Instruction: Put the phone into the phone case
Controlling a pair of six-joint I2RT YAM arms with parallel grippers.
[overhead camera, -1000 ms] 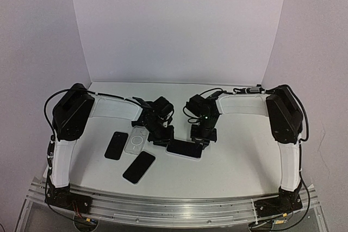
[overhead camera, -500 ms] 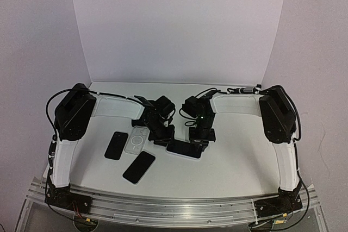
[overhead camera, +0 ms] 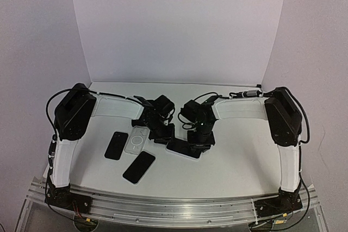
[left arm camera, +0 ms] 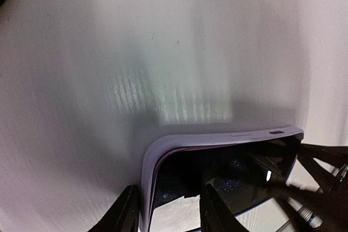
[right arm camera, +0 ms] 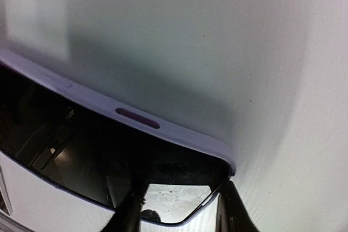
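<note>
A black phone lies screen up inside a lilac phone case at the table's middle, slightly askew. My left gripper is at its left end. In the left wrist view its jaws stand open astride the case's corner, one finger outside the wall and the other over the dark screen. My right gripper is at the right end, also open. One of its fingers is over the screen, the other just past the case's corner.
A clear case lies left of the left gripper, with a bare black phone beside it. Another black phone lies nearer the front. White walls close the back and sides, and a metal rail runs along the near edge.
The right gripper has opened and shifted a little to the left and nearer over the phone's end. The cased phone has turned slightly. The left gripper has barely moved.
</note>
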